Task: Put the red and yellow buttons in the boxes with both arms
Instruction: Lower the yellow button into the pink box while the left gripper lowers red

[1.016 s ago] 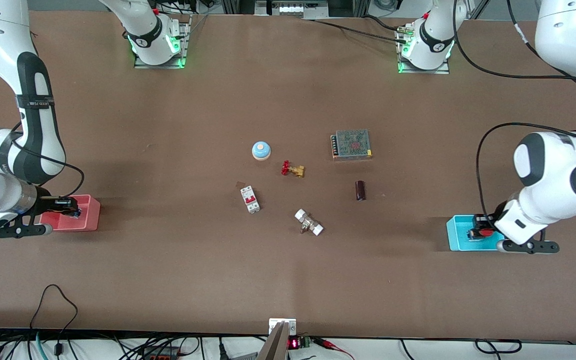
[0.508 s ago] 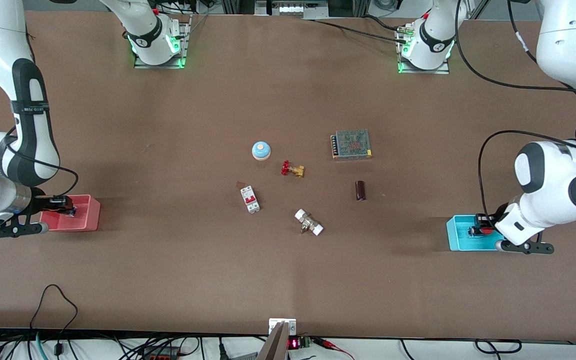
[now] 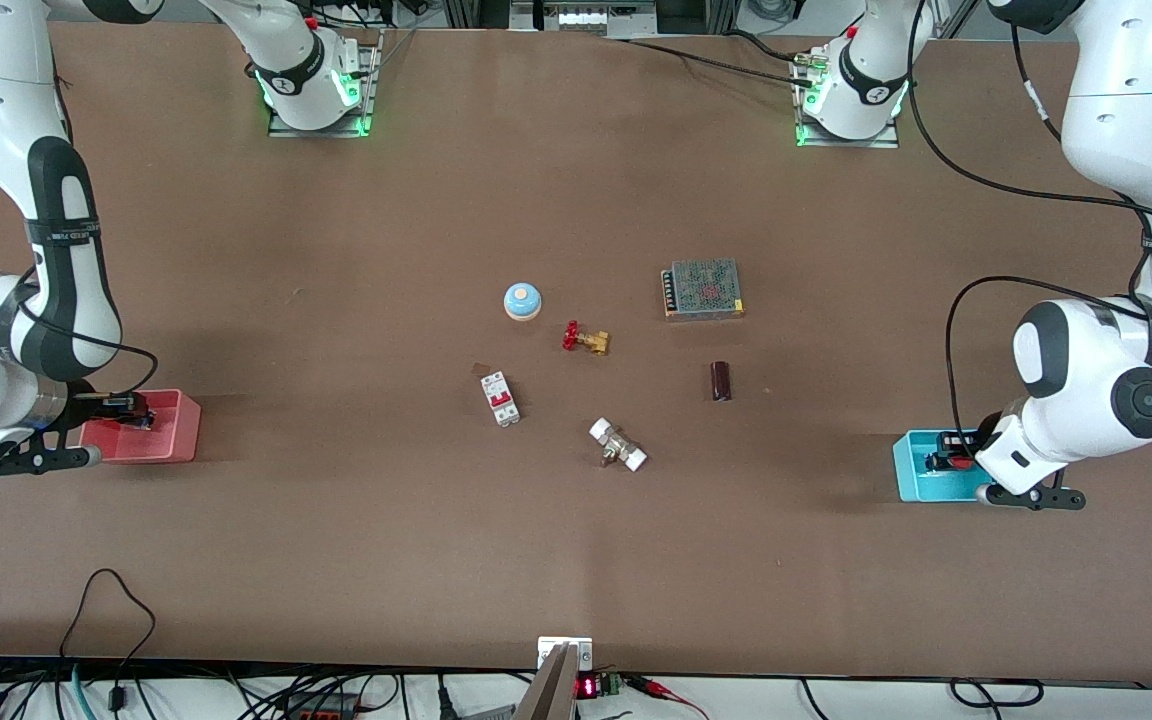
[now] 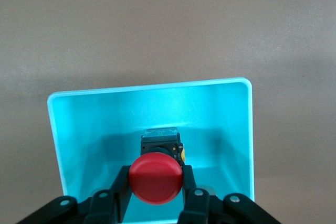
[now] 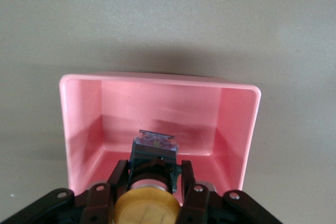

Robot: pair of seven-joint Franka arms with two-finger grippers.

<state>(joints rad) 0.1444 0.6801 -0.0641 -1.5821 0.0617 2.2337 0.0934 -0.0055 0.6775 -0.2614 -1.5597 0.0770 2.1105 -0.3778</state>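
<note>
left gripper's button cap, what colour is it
Red: the red button in the left gripper has a round red cap, clearest in the left wrist view, over the cyan box.

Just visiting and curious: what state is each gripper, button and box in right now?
Left gripper: shut on red button.
Right gripper: shut on yellow button.
Red button: held inside cyan box.
Yellow button: held inside pink box.
Cyan box: upright, open-topped.
Pink box: upright, open-topped.
</note>
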